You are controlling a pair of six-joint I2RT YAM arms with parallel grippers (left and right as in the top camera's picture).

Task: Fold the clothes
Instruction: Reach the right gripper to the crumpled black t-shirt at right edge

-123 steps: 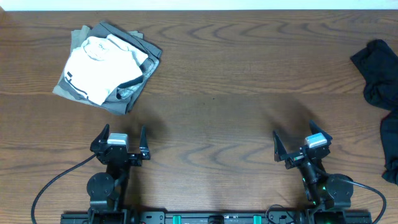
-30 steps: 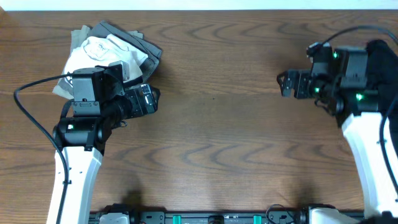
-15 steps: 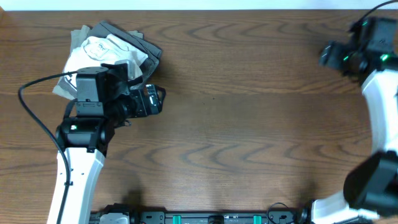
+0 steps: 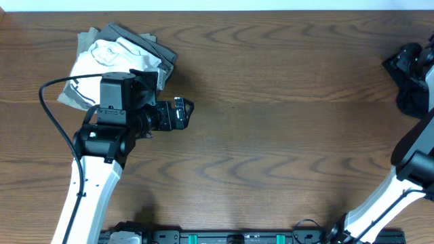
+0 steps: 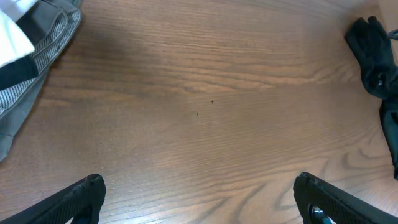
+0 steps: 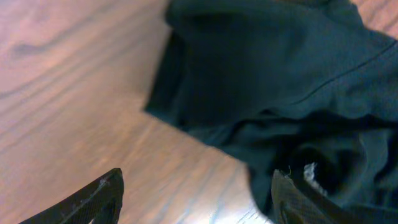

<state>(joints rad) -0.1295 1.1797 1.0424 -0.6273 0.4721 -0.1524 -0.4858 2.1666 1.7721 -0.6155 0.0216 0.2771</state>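
Crumpled black soft-fabric shirt (image 6: 280, 81) at the brown wooden table's (image 6: 74, 93) right edge, right gripper (image 6: 196, 180) partly open just over it, one finger above the cloth, left gripper (image 5: 199, 185) spread wide above mid-table

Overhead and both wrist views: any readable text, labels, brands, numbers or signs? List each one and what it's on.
No text can be read in any view.
Folded white garment: faint print on the fabric, too small and blurred to read.
Black shirt: a bit of white shows low in the right wrist view, too blurred to tell whether it is a logo or lettering.
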